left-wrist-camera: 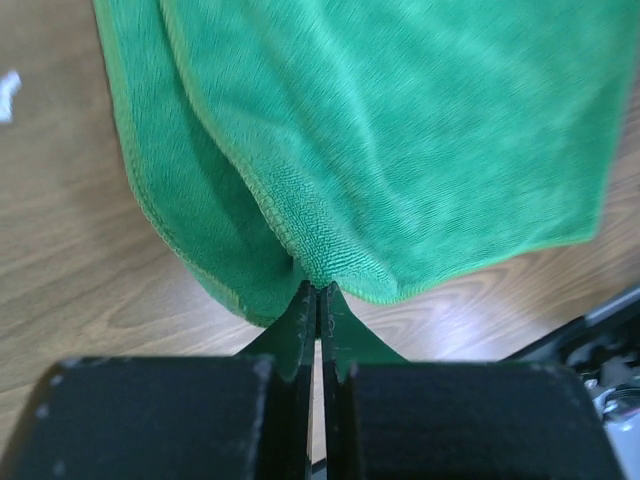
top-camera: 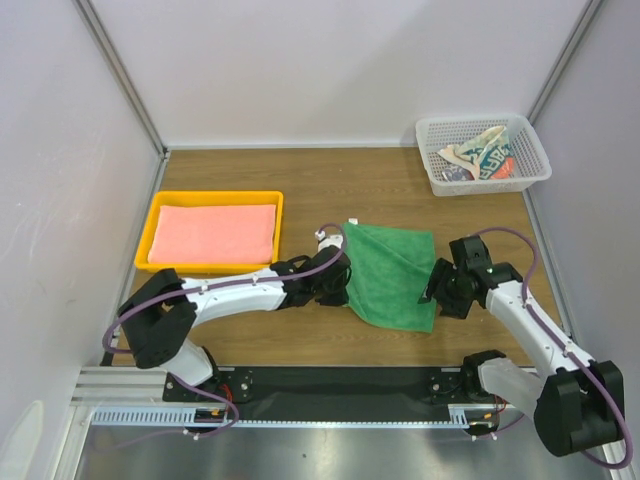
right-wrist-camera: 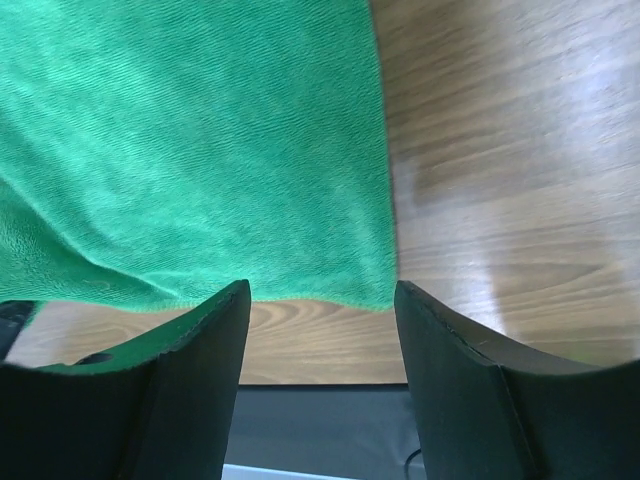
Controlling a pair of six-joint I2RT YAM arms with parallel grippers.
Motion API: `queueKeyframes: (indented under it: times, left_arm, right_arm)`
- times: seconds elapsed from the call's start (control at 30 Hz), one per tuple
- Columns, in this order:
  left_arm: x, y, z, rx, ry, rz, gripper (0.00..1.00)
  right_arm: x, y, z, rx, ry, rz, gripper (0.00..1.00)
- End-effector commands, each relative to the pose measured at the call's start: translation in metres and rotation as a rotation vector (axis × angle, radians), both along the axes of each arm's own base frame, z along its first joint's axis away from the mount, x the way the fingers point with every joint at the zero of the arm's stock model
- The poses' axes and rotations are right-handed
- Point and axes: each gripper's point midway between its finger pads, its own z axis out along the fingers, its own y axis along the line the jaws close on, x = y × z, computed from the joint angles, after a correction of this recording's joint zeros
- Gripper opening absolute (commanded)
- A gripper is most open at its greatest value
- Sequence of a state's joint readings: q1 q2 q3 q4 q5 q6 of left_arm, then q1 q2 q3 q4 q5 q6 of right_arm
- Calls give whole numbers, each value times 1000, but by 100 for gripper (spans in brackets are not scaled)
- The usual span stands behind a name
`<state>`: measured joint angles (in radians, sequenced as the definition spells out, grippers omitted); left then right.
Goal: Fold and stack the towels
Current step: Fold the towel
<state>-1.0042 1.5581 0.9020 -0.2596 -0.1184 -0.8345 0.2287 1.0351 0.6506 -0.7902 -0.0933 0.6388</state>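
One green towel is pinched at 9 o'clock by the left gripper; the right gripper, at 4 o'clock, is spread apart.

Top view: the left gripper has its tips lost at the green towel's left edge, so you can't see the pinch from up there. The right gripper is just a dark lump against the towel's right edge, its fingers too small to tell apart. The patterned towel in the basket, upper right, is crumpled and its letters are too tiny to read.

Left wrist view: the towel runs off the top and right edges and it's all kinda blurry. A white scrap is cut by the left edge, no idea what it is.

Right wrist view: the towel runs off top and left, and the fingers are chopped at the bottom.
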Motion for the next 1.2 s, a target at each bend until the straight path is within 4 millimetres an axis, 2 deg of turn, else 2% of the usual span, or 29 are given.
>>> queueKeyframes:
  times: [0.0,0.07,0.17,0.3,0.4,0.5,0.57,0.63,0.7,0.77,0.9,1.17]
  left_arm:
    - [14,-8,41,-49,-76,33,0]
    - [13,-5,42,-40,-67,43,1]
    - [10,-2,41,-37,-53,54,10]
    - [7,2,34,-33,-40,65,30]
    - [5,5,24,-17,-28,70,30]
    - [6,4,22,-18,-29,72,25]
    - [6,4,21,-11,-25,72,25]
    - [4,9,16,12,-16,77,30]
    - [0,16,7,30,-6,77,42]
    - [-2,17,-1,37,1,67,46]
    - [-11,21,-20,53,42,49,46]
    - [-13,21,-26,52,49,45,47]
  right_arm:
    - [-5,7,6,35,-1,-28,65]
    - [-9,8,2,39,19,-37,65]
    - [-14,12,-5,43,35,-45,65]
    - [-17,15,-14,39,47,-53,66]
    - [-21,15,-20,30,62,-55,66]
    - [-24,13,-23,21,69,-61,65]
    - [-25,13,-23,21,71,-68,65]
    - [-28,12,-26,14,78,-77,65]
    - [-29,12,-28,14,76,-84,65]
    - [-31,12,-33,11,86,-89,64]
    - [-32,11,-37,2,95,-93,63]
    - [-34,7,-38,-20,98,-110,60]
